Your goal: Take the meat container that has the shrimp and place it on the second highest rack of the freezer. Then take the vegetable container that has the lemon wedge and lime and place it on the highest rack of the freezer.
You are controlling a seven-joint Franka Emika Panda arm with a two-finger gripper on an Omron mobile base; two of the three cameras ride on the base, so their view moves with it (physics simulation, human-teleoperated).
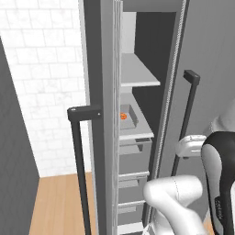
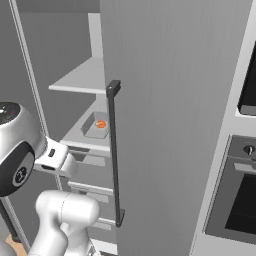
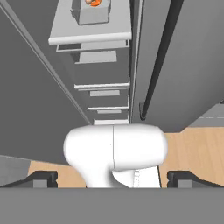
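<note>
The freezer (image 1: 137,75) stands open, with pale shelves (image 2: 82,77) inside. On its second highest rack (image 2: 82,137) sits the meat container (image 1: 130,114) (image 2: 95,126) (image 3: 92,12), a shallow grey tray. The small orange shrimp (image 1: 123,116) (image 2: 100,124) (image 3: 92,2) lies in it. My gripper (image 3: 113,179) is open and holds nothing. It hangs well back from the shelves and above the tray's level, with a dark fingertip (image 3: 41,178) at each lower corner of the hand view. The highest rack (image 1: 140,78) is bare. The vegetable container, lemon wedge and lime are out of view.
The left freezer door with its dark bar handle (image 1: 79,160) swings out beside a white tiled wall (image 1: 46,92). The right door's handle (image 2: 114,150) stands close to my arm. Grey drawers (image 1: 133,158) fill the space below the racks. A black oven (image 2: 240,195) is at the right.
</note>
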